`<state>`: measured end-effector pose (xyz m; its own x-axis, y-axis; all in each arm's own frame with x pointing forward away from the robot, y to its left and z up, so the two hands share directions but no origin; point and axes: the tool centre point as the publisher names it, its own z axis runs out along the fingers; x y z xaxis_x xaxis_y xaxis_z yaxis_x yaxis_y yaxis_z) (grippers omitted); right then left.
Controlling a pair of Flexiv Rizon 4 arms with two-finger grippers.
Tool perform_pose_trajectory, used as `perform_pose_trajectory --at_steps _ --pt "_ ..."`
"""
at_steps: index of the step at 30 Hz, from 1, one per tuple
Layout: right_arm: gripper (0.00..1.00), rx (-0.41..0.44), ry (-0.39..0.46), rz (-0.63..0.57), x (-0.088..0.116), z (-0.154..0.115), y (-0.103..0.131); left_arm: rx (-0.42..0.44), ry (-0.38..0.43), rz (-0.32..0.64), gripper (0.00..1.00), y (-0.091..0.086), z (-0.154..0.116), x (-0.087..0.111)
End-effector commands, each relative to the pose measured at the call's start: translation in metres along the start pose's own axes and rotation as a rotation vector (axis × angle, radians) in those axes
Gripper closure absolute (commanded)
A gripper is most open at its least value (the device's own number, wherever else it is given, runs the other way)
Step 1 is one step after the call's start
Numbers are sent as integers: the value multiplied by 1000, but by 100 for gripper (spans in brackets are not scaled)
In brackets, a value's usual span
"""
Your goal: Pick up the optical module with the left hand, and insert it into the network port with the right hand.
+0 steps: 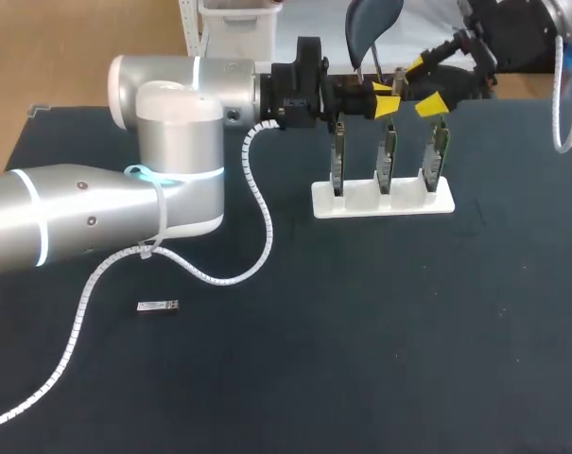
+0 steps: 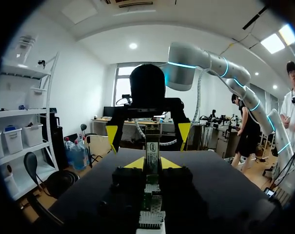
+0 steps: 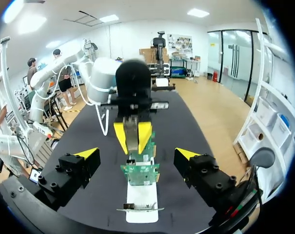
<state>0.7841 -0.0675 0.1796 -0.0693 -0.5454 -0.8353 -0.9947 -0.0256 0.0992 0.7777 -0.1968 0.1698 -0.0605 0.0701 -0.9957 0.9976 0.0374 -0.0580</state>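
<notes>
Optical module (image 2: 152, 148) is held upright, clamped between left gripper (image 2: 152, 163) tips, above white holder (image 1: 410, 203) w/ three boards (image 1: 388, 156). Right gripper (image 3: 136, 154) is seen facing it, fingers wide apart. Second module (image 1: 158, 305) is seen lying on table (image 1: 361, 331).

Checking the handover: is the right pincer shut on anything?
No: the right pincer has its two yellow fingertips wide apart, either side of the optical module held by the left pincer, without touching it.
</notes>
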Motion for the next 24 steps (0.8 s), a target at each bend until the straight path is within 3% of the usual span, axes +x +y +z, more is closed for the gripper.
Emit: perform_pose_trajectory --at_steps 1,8,24 --pt "0 20 -25 -8 -8 -6 6 1 0 0 100 2 1 0" --pt "0 1 -64 -32 -23 -8 10 1 0 0 100 2 1 0" --pt "0 -1 -59 -28 -31 4 13 1 0 0 100 2 1 0"
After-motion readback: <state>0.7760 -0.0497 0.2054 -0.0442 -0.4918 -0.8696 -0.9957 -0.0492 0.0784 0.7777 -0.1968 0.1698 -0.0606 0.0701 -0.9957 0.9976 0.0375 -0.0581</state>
